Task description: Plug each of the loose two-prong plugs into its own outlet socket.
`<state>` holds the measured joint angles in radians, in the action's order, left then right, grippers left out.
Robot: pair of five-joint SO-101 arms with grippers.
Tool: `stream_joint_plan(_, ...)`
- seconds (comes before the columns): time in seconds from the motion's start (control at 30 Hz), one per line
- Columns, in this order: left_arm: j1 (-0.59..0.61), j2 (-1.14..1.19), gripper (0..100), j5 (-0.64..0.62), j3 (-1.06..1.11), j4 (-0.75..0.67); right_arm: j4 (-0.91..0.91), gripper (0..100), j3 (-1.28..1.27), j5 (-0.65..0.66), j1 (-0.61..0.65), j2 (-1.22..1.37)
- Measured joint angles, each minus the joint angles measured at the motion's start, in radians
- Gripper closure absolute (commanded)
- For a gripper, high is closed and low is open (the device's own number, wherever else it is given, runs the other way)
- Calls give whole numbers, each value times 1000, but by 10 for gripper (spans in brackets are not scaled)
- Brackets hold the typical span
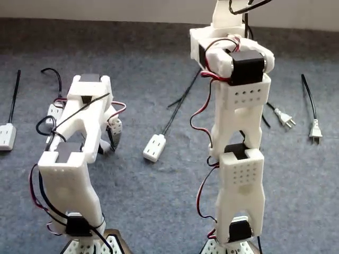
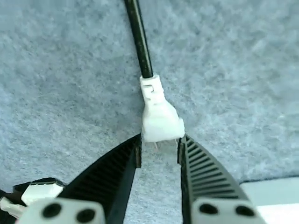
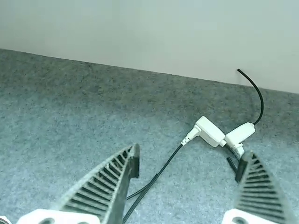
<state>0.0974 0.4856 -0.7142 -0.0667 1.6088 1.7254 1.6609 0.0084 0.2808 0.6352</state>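
Socket (image 1: 154, 147), white and lying on the grey carpet (image 1: 159, 211) between your two arms, is your marker; its black cord runs off toward the far side. Left of that socket your left arm is folded down low; its claw (image 2: 159, 147) is spread, the two tips flanking the prong end of a white plug (image 2: 160, 116) that lies flat on the carpet with its black cable leading away; you cannot tell whether the tips actually touch it. Right of the socket your right arm stands tall; its claw (image 3: 189, 161) is spread wide and holds nothing. Well to the right of the socket, past that arm, a white plug (image 1: 286, 120) and a far white plug (image 1: 315, 133) lie loose, near each other but apart. Far left of the socket an edge outlet (image 1: 6, 136) rests on the carpet.
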Motion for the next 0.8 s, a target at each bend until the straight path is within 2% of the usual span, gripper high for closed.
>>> stream_joint_plan(0.2, 0, -11, 864, -110, 5, -37, 0, 674, 0, 0, 0, 0)
stream_joint_plan(0.7, 2, -164, 863, -120, -5, -38, 0, 674, 0, 0, 0, 0)
stream_joint_plan(0.8, 2, -164, 863, -124, 28, -75, 0, 674, 0, 0, 0, 0)
